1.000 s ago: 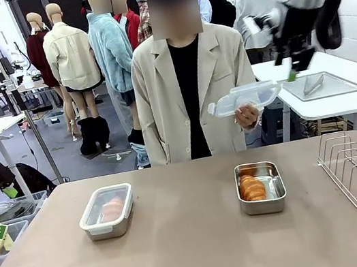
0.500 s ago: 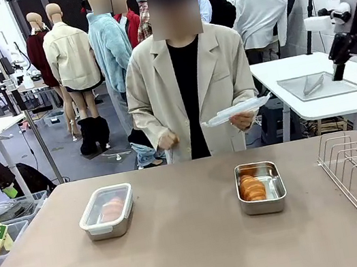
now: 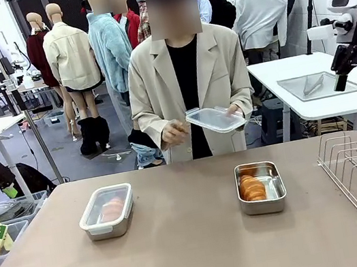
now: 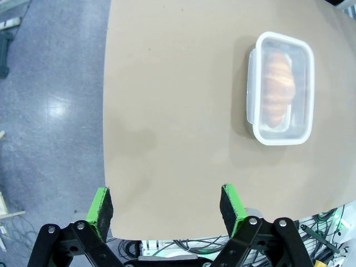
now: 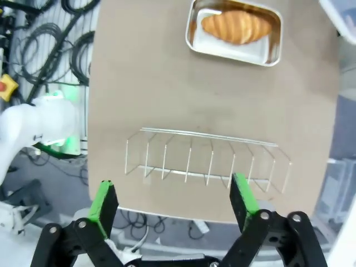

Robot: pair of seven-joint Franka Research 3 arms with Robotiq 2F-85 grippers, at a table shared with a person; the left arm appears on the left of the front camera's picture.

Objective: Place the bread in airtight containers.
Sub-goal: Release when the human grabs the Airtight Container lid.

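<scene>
Open tin [image 3: 261,187] right of centre on the tabletop [image 3: 193,255], bread [image 3: 251,188] lying near-to-far inside; its lid [image 3: 215,119] is in the person's hand [image 3: 237,111] above and beyond it. Right gripper [image 3: 354,84] raised far right, fingers apart; left gripper [image 4: 166,204] fingers apart, lidded tin [image 3: 107,212] at left.

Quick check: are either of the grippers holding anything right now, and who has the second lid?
Both the left gripper and the right gripper are open and empty. The person's hand holds the clear lid by its far edge, above the table.
</scene>
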